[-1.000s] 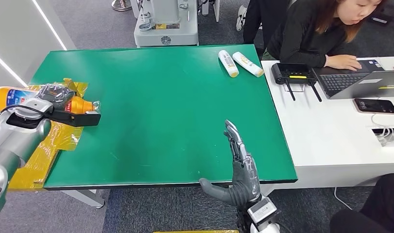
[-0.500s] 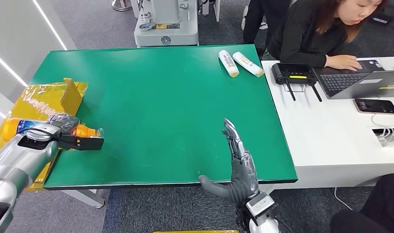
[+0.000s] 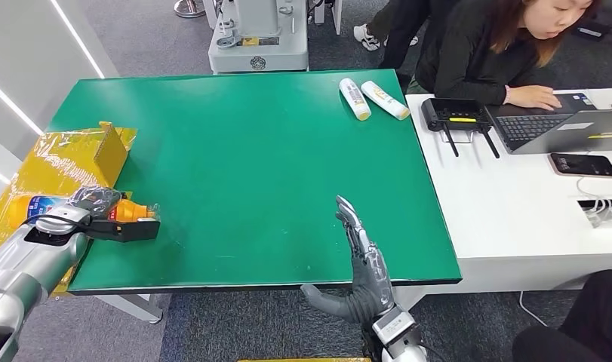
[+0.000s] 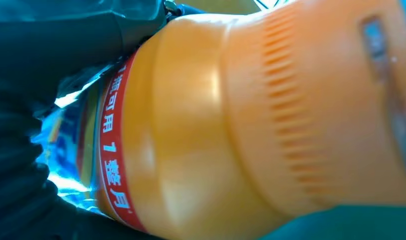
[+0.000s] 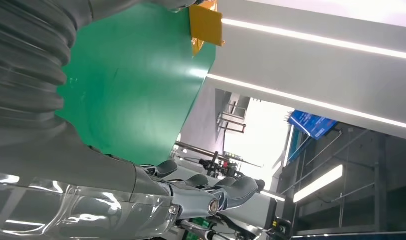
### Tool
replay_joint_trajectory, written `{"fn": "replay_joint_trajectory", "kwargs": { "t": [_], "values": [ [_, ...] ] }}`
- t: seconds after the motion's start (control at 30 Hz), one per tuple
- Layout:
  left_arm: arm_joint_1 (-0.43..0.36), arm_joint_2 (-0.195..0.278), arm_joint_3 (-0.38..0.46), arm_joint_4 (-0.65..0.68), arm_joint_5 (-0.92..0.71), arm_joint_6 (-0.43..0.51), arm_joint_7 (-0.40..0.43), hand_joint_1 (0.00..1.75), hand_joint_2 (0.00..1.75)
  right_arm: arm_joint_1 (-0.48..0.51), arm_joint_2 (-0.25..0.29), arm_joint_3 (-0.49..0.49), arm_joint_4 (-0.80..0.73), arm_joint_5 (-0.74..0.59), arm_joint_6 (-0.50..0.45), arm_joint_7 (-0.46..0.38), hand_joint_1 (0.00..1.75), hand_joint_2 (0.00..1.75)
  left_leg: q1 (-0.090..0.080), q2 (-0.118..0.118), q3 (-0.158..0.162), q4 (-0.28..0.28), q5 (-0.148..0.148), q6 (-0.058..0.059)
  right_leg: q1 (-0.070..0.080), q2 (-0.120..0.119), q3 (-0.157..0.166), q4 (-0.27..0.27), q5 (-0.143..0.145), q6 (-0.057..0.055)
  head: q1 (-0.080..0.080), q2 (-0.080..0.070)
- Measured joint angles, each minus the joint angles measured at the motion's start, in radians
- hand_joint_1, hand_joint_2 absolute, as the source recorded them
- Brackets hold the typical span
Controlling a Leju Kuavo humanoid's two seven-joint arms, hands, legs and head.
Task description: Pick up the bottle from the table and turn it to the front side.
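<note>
Head view, left robot hand: the left robot hand (image 3: 91,202) is wrapped around an orange plastic bottle with a blue and red label (image 3: 31,207), letting go of it on its side at the left edge of the green surface (image 3: 242,151).
Bottle position: it lies across the palm, its orange cap end jutting out past the fingers toward the middle of the surface, its base end out the other way over the yellow plastic-wrapped cardboard sheet (image 3: 61,162).
Left wrist view: the bottle (image 4: 251,120) sits right against the dark fingers (image 4: 50,45), with the red label band next to them.
Right robot hand: the right robot hand (image 3: 363,260) holds nothing, fingers straight and thumb spread wide, well apart from the bottle at the near edge of the surface.
Step in hand: the pick-up looks done; setting the bottle down and letting go appears to be the stage under way.
Next move: likely drawing the opened hand clear of the bottle, with care, since the smooth round body could slip.
</note>
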Motion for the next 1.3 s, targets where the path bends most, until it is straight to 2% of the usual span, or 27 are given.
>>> {"fn": "replay_joint_trajectory", "kwargs": {
  "t": [0.3,0.7,0.77,0.83,0.97,1.03,1.13,1.3],
  "values": [
    [0.04,0.002,0.01,0.001,0.011,0.087,-0.027,0.0,1.75,-0.01,0.0,0.019,0.001,0.01,0.013,0.004,0.0,1.75,0.0,0.0,0.0,0.0,0.0,0.0,0.0,0.0,0.0,0.0,0.0,0.0,0.0,0.0],
    [0.054,0.007,0.022,0.001,-0.012,0.154,-0.047,0.0,1.75,-0.024,-0.002,0.02,0.013,0.015,0.024,0.004,0.0,1.75,0.0,0.0,0.0,0.0,0.0,0.0,0.0,0.0,0.0,0.0,0.0,0.0,0.0,0.0],
    [0.057,0.003,0.022,0.001,-0.004,0.186,-0.045,0.0,1.75,-0.026,-0.004,0.02,0.017,0.017,0.023,0.0,0.0,1.75,0.0,0.0,0.0,0.0,0.0,0.0,0.0,0.0,0.0,0.0,0.0,0.0,0.0,0.0],
    [0.067,-0.007,0.03,0.0,0.039,0.274,-0.055,0.0,1.75,-0.028,-0.005,0.02,0.021,0.018,0.021,-0.001,0.0,1.75,0.0,0.0,0.0,0.0,0.0,0.0,0.0,0.0,0.0,0.0,0.0,0.0,0.0,0.0],
    [0.108,-0.049,0.102,-0.015,0.214,0.572,-0.185,0.0,1.75,-0.029,-0.006,0.02,0.026,0.025,0.01,0.001,0.0,1.75,0.0,0.0,0.0,0.0,0.0,0.0,0.0,0.0,0.0,0.0,0.0,0.0,0.0,0.0],
    [0.13,-0.078,0.152,-0.03,0.277,0.67,-0.252,0.0,1.75,-0.029,-0.006,0.023,0.028,0.029,0.005,0.004,0.0,1.75,0.0,0.0,0.0,0.0,0.0,0.0,0.0,0.0,0.0,0.0,0.0,0.0,0.0,0.0],
    [0.176,-0.117,0.22,-0.087,0.296,0.714,-0.329,0.0,1.75,-0.028,-0.006,0.029,0.033,0.023,0.0,0.008,0.0,1.75,-0.001,0.001,0.0,0.0,0.0,0.0,0.0,0.001,0.0,-0.001,0.0,0.0,0.0,0.0],
    [0.261,-0.182,0.353,-0.231,0.283,0.722,-0.446,0.0,1.75,-0.026,-0.006,0.041,0.044,0.01,-0.006,0.014,0.0,1.75,0.0,0.001,0.0,0.0,-0.001,0.0,0.0,0.001,-0.001,-0.001,0.0,0.0,0.0,0.0]
  ]
}}
